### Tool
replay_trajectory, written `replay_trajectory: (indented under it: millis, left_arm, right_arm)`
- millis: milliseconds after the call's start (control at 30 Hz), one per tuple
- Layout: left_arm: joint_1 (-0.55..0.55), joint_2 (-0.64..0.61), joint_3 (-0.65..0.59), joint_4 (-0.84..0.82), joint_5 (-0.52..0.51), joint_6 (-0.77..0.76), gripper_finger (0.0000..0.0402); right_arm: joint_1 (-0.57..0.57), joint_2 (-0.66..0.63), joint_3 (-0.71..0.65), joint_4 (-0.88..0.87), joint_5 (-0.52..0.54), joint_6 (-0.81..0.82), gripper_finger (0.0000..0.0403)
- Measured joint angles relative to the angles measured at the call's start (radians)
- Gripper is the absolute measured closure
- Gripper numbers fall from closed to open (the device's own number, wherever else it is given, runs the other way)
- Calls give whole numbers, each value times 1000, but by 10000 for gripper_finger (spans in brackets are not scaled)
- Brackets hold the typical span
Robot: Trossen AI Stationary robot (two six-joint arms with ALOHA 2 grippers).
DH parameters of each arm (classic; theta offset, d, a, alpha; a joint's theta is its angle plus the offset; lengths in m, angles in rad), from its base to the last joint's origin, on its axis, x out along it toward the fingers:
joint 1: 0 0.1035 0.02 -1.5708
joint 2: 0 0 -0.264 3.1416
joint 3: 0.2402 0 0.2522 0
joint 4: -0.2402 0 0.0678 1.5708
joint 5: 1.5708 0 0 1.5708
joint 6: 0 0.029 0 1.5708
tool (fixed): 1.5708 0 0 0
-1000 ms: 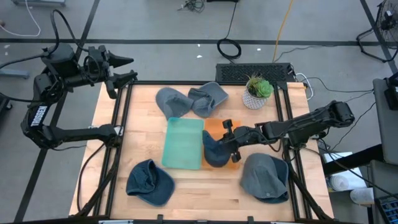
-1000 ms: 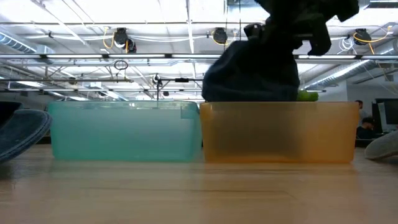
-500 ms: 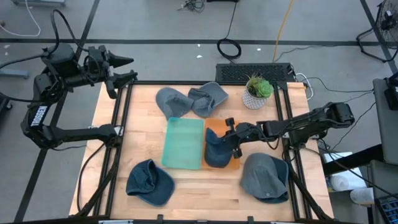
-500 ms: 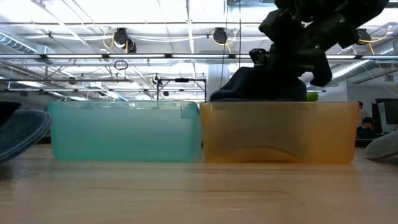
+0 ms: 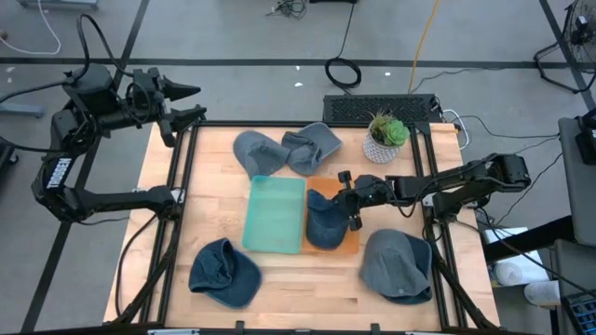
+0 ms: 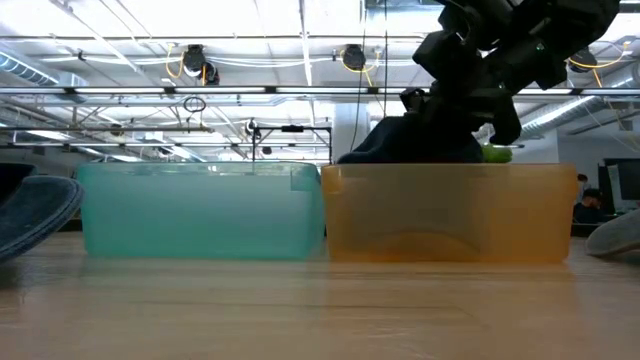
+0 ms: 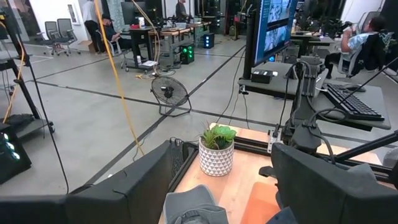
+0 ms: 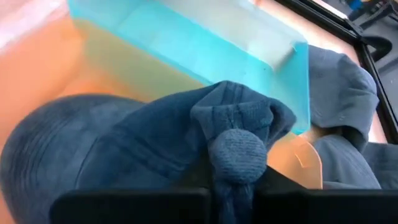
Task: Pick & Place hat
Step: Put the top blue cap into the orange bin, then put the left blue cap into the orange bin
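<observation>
Far left, our left gripper (image 5: 191, 102) waits past the surface's (image 5: 289, 298) back-left corner, its jaws spread open on nothing. On the surface a dark blue hat (image 5: 224, 273) lies front-left and two grey-blue hats (image 5: 287, 149) lie at the back. The teal bin (image 5: 275, 213) sits mid-surface, touching the orange bin (image 5: 346, 244) beside it. The task's navy hat (image 5: 323, 218) rests in the orange bin, its top above the rim. Our right gripper (image 5: 346, 198) has its jaws pinching that hat's crown. A potted plant (image 5: 384, 137) and a grey hat (image 5: 397, 264) sit to the right.
</observation>
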Motion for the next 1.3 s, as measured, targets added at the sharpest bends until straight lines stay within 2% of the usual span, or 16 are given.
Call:
replay_trajectory:
  millis: [133, 533, 667, 767, 967, 1167, 1300]
  left_arm:
    - [0, 0, 0, 0, 0, 0, 117]
    - [0, 0, 0, -2, 5, -26, 117]
    - [0, 0, 0, -4, 6, -27, 117]
    - [0, 0, 0, -4, 8, -31, 117]
    - [0, 0, 0, -4, 8, -30, 117]
    - [0, 0, 0, -4, 8, -30, 117]
    - [0, 0, 0, -4, 8, -30, 117]
  right_arm:
    - [0, 0, 0, 15, 0, 25, 337]
    - [0, 0, 0, 51, 9, -44, 179]
    - [3, -15, 0, 57, 87, -22, 146]
    - [3, -44, 0, 51, 141, -20, 129]
    - [3, -98, 0, 92, 139, -8, 120]
    - [40, -131, 0, 176, 136, 85, 127]
    - [72, -134, 0, 300, 145, 190, 123]
